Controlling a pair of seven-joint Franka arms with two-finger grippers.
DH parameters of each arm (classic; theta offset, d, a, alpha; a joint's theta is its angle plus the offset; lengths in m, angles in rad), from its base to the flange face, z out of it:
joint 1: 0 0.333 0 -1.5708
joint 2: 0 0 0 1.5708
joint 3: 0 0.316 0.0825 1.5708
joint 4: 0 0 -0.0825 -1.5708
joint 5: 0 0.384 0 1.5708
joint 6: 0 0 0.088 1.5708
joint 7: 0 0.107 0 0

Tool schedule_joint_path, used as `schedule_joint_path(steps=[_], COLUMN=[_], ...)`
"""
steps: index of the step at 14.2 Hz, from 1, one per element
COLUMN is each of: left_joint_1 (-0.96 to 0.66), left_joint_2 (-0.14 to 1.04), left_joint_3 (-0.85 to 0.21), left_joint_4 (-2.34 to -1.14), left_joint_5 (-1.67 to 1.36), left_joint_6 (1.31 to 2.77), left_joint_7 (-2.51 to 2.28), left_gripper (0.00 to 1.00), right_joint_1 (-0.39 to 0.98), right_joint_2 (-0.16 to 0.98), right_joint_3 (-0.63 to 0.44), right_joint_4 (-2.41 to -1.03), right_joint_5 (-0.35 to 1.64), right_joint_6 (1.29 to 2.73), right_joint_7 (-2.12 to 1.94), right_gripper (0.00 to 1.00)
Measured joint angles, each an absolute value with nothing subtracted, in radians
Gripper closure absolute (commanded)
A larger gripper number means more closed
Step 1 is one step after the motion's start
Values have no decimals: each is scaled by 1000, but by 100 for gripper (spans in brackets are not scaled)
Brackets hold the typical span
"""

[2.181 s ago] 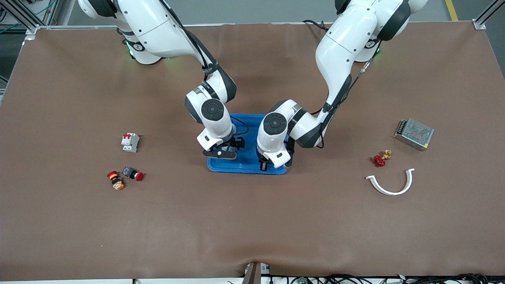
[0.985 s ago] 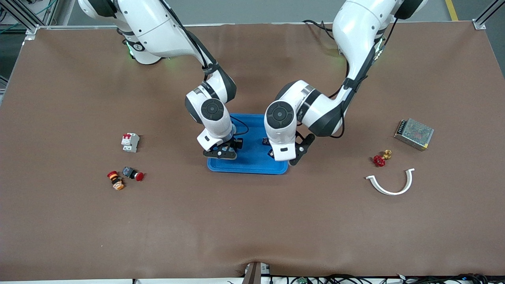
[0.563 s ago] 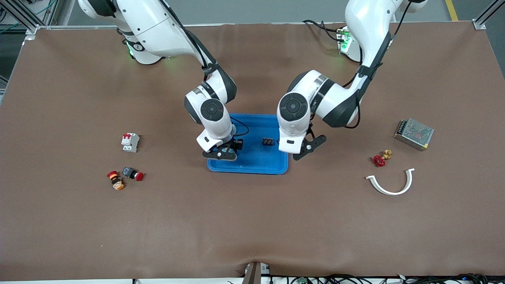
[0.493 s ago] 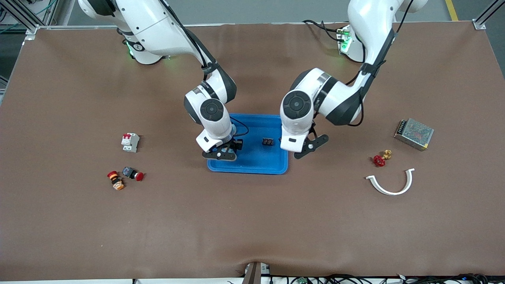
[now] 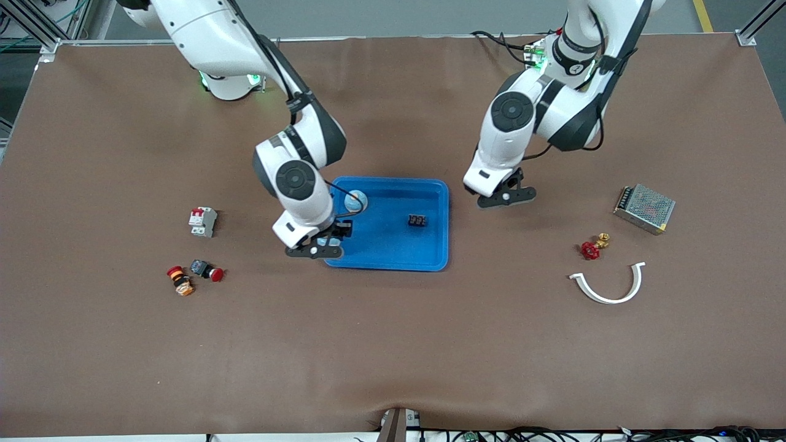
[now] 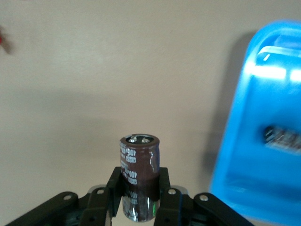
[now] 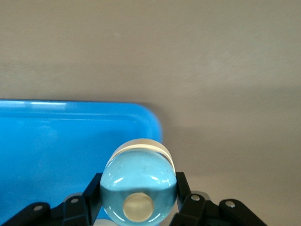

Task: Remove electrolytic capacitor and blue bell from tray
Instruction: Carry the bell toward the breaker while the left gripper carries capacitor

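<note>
Front view: the right claw [image 5: 314, 247] hangs over the edge of the blue tray [image 5: 393, 258] at the right arm's end of the tabletop [image 5: 393, 344]. The left claw [image 5: 505, 196] hangs over bare tabletop just beside the tray, toward the left arm's end. A small black terminal block [image 5: 417, 220] lies in the tray. A circuit breaker [image 5: 202, 221], a red push button and an orange, black-banded part with a red end sit toward the right arm's end; a mesh-cased power supply [image 5: 645, 209], a red valve [image 5: 592, 247] and a white curved piece [image 5: 608, 283] sit toward the left arm's end.

Left wrist view: the left claw [image 6: 138, 188] is clamped on an upright brown capacitor [image 6: 138, 176], over bare tabletop with the tray [image 6: 240, 155] beside it.

Right wrist view: the right claw [image 7: 138, 197] grips a pale blue domed bell [image 7: 138, 188] above a corner of the tray [image 7: 70, 136].
</note>
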State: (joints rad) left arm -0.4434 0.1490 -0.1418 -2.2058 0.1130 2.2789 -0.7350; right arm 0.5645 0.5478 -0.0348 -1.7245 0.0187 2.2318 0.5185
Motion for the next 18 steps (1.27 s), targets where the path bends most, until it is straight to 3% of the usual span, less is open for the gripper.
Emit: schedule_joint_path(steps=[6, 10, 14, 18], left_joint_1=[-386, -340, -310, -306], left_joint_2=[92, 91, 92, 113], left_joint_3=[-142, -143, -143, -143], left_joint_4=[-2349, -2407, -2456, -2480], left_joint_5=[113, 113, 113, 87], left_joint_6=[2363, 2428, 2512, 2581], left_joint_7=[-510, -373, -315, -321], left_gripper=[100, 100, 100, 100], right_joint_1=[397, 216, 43, -47], right_joint_2=[500, 442, 422, 421], right_joint_3=[-40, -47, -48, -48], right_joint_4=[-1724, -1723, -1728, -1771], right_joint_5=[19, 18, 18, 18], right_joint_6=[2124, 2043, 2019, 2034], right_joint_7=[199, -165, -467, -629], right_gripper=[58, 58, 58, 58])
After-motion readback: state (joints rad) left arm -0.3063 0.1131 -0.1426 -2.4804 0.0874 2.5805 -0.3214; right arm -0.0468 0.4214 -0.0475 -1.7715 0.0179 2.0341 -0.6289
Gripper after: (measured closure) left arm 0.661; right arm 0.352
